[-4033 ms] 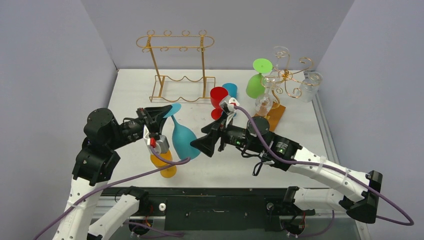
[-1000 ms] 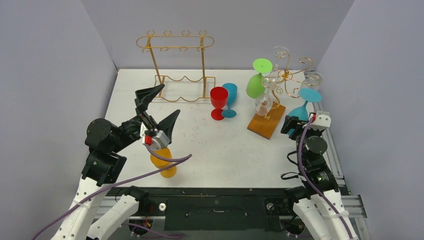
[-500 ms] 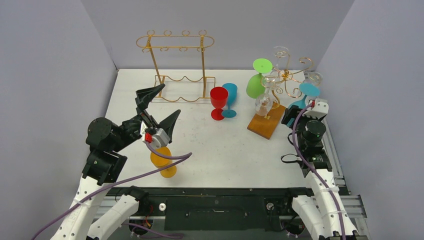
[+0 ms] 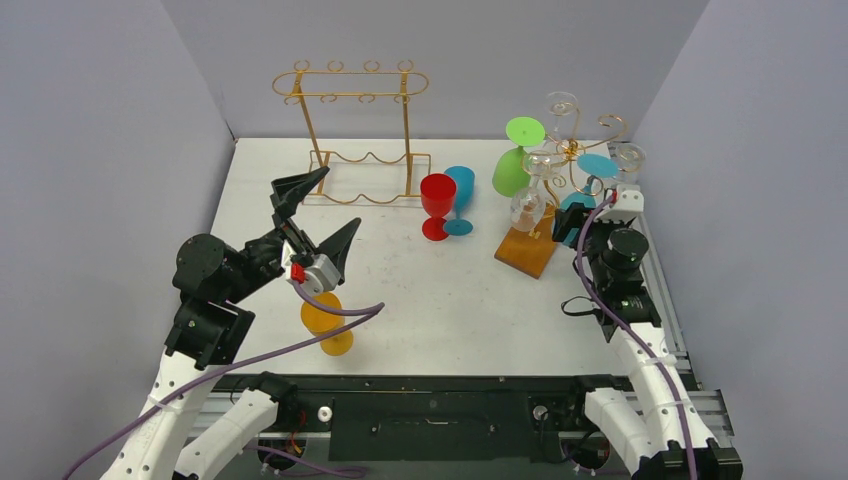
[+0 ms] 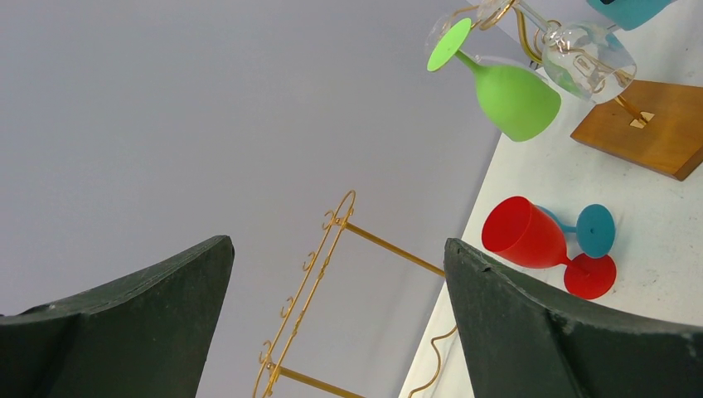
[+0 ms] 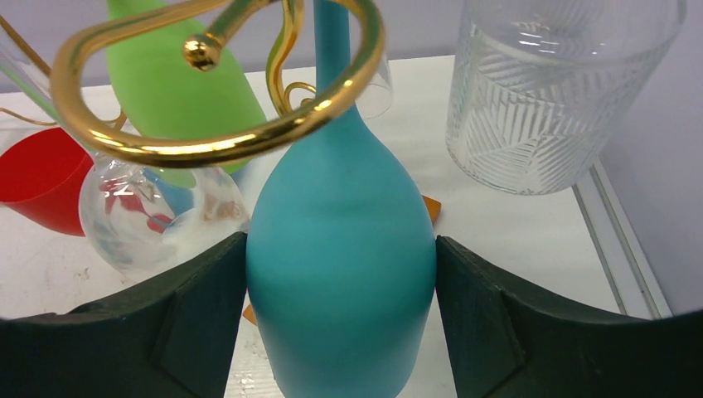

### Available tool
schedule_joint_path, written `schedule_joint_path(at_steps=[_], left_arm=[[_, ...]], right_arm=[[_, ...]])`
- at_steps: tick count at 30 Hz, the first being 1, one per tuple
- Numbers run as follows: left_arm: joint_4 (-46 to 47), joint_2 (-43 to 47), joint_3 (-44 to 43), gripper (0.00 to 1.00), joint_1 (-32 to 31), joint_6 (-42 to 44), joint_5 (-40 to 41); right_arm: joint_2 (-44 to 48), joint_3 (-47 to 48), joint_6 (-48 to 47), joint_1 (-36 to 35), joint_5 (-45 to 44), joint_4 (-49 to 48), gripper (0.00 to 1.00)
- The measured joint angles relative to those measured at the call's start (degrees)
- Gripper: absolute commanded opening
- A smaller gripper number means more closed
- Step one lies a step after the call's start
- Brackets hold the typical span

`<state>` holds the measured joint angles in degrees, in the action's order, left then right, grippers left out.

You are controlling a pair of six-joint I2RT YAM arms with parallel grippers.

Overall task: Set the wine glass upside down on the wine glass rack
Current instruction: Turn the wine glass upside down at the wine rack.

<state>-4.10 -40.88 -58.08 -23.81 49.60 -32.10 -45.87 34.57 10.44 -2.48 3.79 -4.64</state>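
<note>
Two-arm station seen from above and from both wrists. The right pincer (image 6: 341, 327) grips the bowl of the teal wine glass (image 6: 340, 249), one finger pressed on each side, with the glass inverted: bowl down, stem up. In the overhead view this glass's round foot (image 4: 597, 165) sits at the top, among the curled gold arms of the tree-shaped wine glass rack (image 4: 570, 150), at the right rear of the white surface (image 4: 450, 300). The right wrist view shows the stem rising inside one gold loop (image 6: 215, 124) of the rack; whether the foot bears on the loop cannot be told. A green glass (image 4: 512, 170) and a clear glass (image 4: 528, 205) hang inverted from the same rack above its wooden base (image 4: 530, 248), and a ribbed clear glass (image 6: 564, 83) hangs just beside the teal one. The left pincer (image 4: 318, 215) is raised over the left half of the surface, fingers spread wide and empty, above an orange glass (image 4: 325, 320). A red glass (image 4: 437, 195) and a blue glass (image 4: 461, 185) stand touching near the centre, in front of a second gold rack (image 4: 350, 90).
</note>
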Motion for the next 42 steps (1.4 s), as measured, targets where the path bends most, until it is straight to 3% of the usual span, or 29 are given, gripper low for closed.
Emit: schedule_joint_path(at_steps=[11, 23, 31, 34, 42], left_arm=[[-0.02, -0.02, 0.0, 0.96, 0.0, 0.02, 0.37], [-0.46, 0.22, 0.0, 0.96, 0.0, 0.07, 0.42], [-0.98, 0.31, 0.22, 0.96, 0.0, 0.07, 0.42], [-1.22, 0.31, 0.26, 0.96, 0.0, 0.09, 0.48], [-1.29, -0.7, 0.24, 0.96, 0.0, -1.64, 1.25]], right_arm=[[-0.44, 0.87, -4.07, -3.63, 2.73, 0.9, 0.62], [8.31, -1.92, -3.98, -3.96, 1.25, 1.4, 0.62], [9.79, -5.97, -1.11, -3.96, -1.42, 1.03, 0.67], [9.79, -6.54, 0.07, -3.96, -2.29, 0.72, 0.75], [9.53, -7.21, 3.5, -3.98, -3.54, -0.28, 0.78]])
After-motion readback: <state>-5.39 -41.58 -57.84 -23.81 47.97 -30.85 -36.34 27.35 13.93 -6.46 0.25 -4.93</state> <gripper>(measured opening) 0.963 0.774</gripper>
